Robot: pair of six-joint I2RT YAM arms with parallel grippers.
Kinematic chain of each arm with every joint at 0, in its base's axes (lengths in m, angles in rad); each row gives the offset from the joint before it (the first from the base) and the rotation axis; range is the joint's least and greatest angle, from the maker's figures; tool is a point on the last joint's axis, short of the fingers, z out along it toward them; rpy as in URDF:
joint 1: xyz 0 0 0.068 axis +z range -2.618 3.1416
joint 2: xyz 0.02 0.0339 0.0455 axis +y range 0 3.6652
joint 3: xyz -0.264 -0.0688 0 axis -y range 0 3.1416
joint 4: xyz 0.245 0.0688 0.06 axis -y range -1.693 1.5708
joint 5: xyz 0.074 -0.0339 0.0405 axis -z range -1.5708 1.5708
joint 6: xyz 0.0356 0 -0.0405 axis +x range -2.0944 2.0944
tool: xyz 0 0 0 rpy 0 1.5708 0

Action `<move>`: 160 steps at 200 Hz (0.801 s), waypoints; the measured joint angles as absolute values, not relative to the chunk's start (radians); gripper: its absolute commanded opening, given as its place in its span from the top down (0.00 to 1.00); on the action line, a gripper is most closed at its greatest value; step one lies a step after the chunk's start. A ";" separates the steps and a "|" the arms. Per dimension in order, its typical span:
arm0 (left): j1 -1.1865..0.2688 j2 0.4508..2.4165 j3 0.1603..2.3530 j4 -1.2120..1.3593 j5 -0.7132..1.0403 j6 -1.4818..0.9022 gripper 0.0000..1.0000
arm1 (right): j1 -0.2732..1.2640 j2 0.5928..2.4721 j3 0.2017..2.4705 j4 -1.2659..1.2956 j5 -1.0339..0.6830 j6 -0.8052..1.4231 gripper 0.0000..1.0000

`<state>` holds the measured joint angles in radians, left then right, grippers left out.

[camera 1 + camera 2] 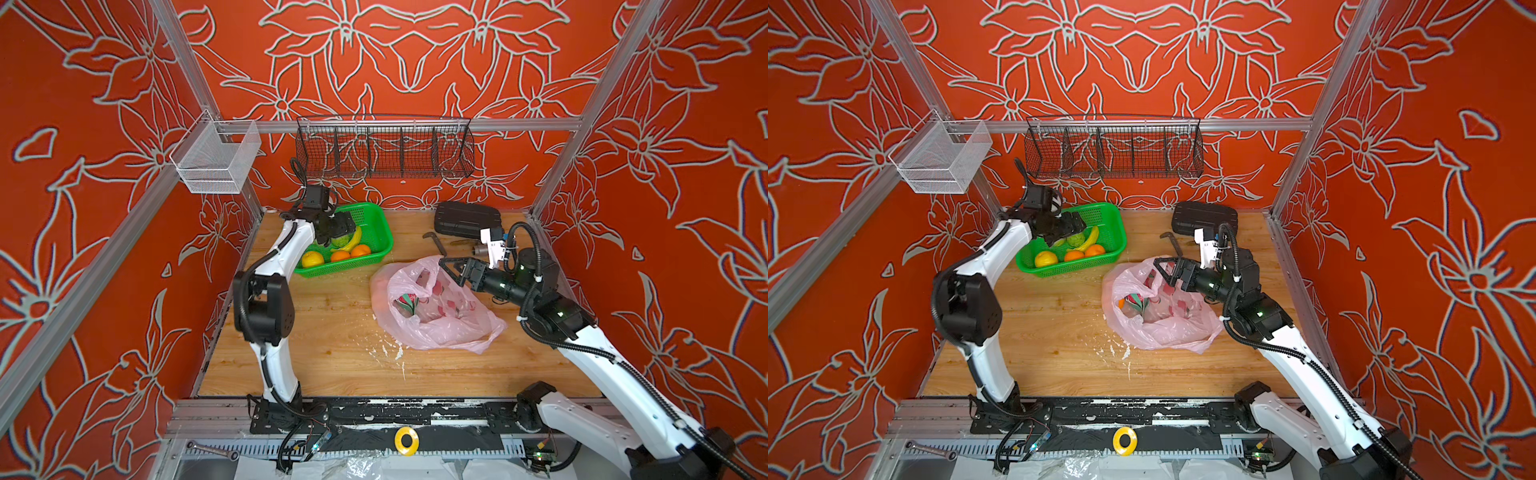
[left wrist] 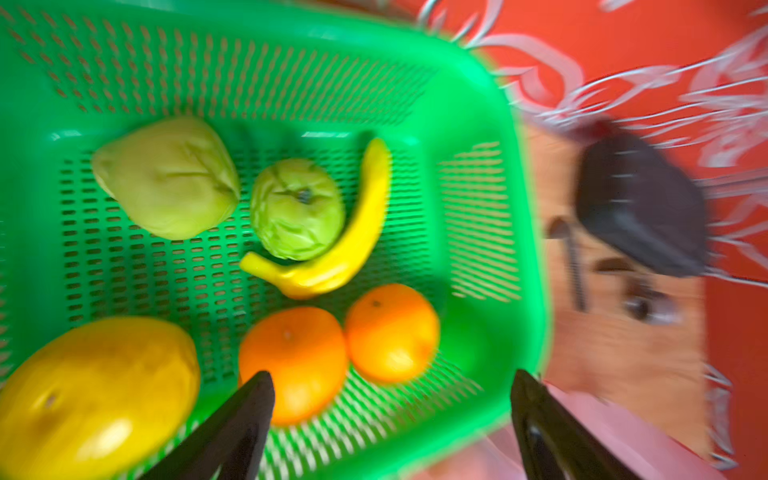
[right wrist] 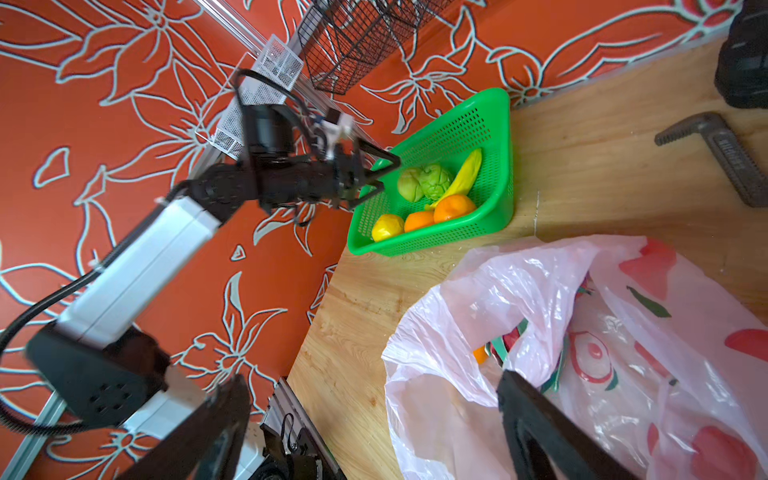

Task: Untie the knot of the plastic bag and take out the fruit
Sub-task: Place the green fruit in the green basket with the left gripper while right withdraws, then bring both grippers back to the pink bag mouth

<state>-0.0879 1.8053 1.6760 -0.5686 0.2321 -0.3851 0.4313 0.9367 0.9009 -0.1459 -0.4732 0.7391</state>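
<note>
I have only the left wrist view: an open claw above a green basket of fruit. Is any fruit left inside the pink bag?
Observer: Yes, a dragon fruit lies inside the plastic bag.
Operator: Does the right claw hold it?
Observer: No, the right claw is open and empty, over the bag's far edge.

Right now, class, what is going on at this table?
The bag lies open on the table. The left tool, open, hovers over the basket, which holds oranges, a yellow fruit, green fruit and a banana. The right tool, open, is at the bag's mouth; a dragon fruit and an orange are inside.
</note>
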 measured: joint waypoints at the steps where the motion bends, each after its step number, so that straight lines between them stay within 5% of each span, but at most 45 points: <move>1: -0.089 1.794 1.667 -0.562 0.233 -0.386 0.13 | 0.431 0.937 0.901 -0.147 -0.473 0.739 0.07; 73: -0.403 1.349 1.406 -0.469 0.234 -0.360 0.14 | 0.435 1.028 0.898 -0.229 -0.447 0.730 0.17; 160: -0.677 1.557 1.405 -0.711 0.064 -0.179 0.05 | 0.453 1.151 0.806 -0.242 -0.434 0.694 0.24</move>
<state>-0.6765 1.5566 1.4048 -0.7109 0.0643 -0.1791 0.4526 1.1507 0.8059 -0.2417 -0.4343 0.6945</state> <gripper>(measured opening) 0.944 0.762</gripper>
